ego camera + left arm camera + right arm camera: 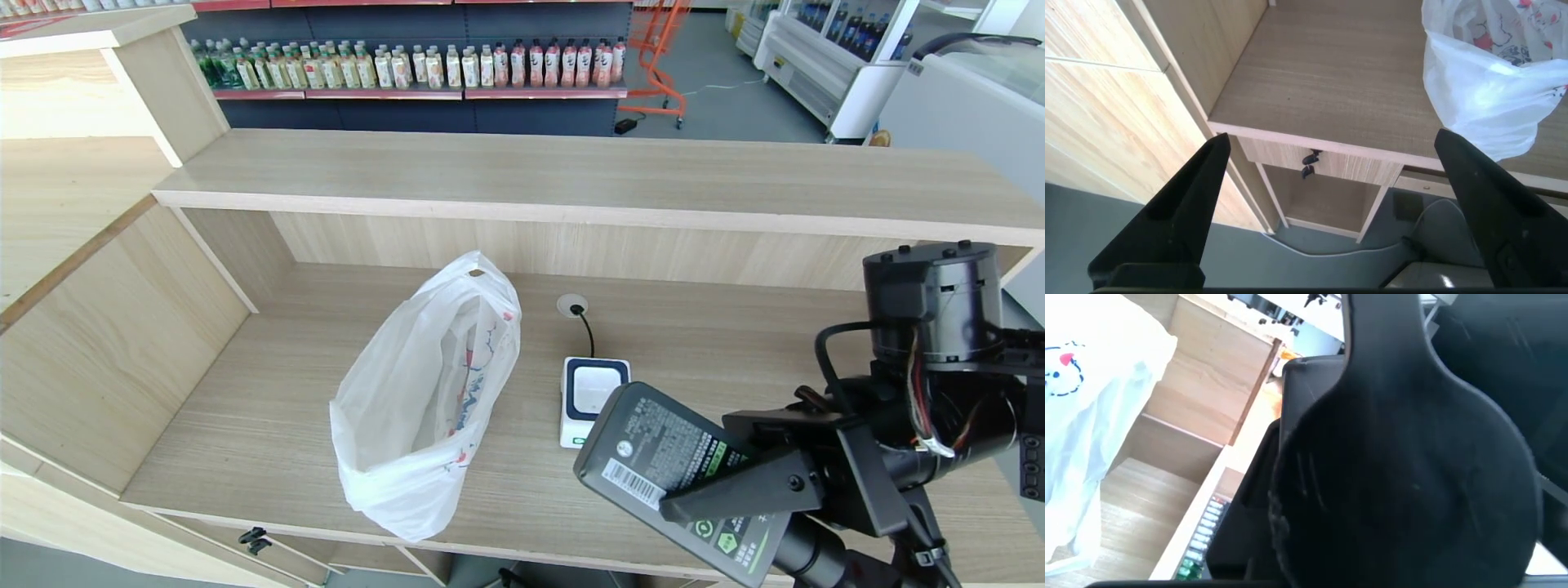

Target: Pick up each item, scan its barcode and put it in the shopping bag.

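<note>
Near the front edge of the desk (245,441), the right gripper (702,494) clamps a grey box (653,441) beside the scanner (589,392), presumably for scanning. The left gripper (1331,188) hangs spread and empty.

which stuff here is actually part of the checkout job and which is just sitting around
Job in hand:
dark grey box, barcode label facing up, clamped in the right gripper
barcode scanner on the counter
white shopping bag, mouth open, beside the scanner

Just about:
drink bottles on the shop shelf
orange trolley
glass-topped freezers
</note>
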